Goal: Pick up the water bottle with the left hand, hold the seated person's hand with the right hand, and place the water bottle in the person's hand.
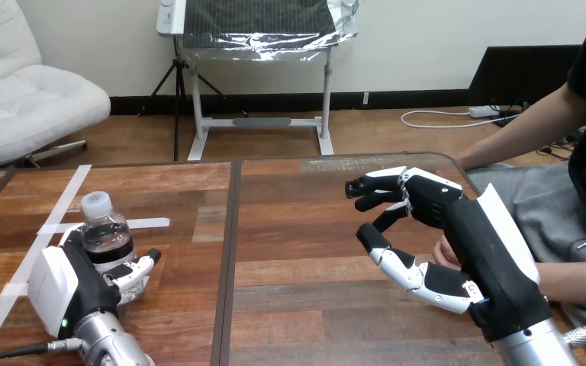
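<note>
Tabletop [305, 229]: wood, two panels w/ a seam [233, 252] down the middle; white tape strips [53, 213] on the left panel. Person sits at the right edge.

Right hand [427, 202]: over the right panel, near the right edge. Fingers spread, thumb well apart below them, nothing betw. them, so it is open and grips nothing.

Left hand [61, 286]: left panel, toward the front-left corner. Fingers and thumb curled round the water bottle [107, 240], gripping it.

Bottle: upright, long axis vertical, clear w/ water inside. Base hidden by the hand, so can't tell if it rests on the tabletop or is off it.

Person's hand [444, 252]: small patch just behind the right hand's palm, at the right edge. Touching or not, can't tell. No clasp seen, so hold step judged not yet done.

Cap [97, 203]: on, clear above the left hand.

Key relation: bottle and person's hand well apart, on opposite sides of the seam. From the left hand the target lies to the robot's right, across nearly the whole tabletop. Right hand is the nearer one to the person.

Judgement: pick-up approx. done. Next, right hand closes on person's hand, then left arm carries bottle across, upright. Risk: tilt or slip in transit. Can't see whether the person's palm is turned up.
</note>
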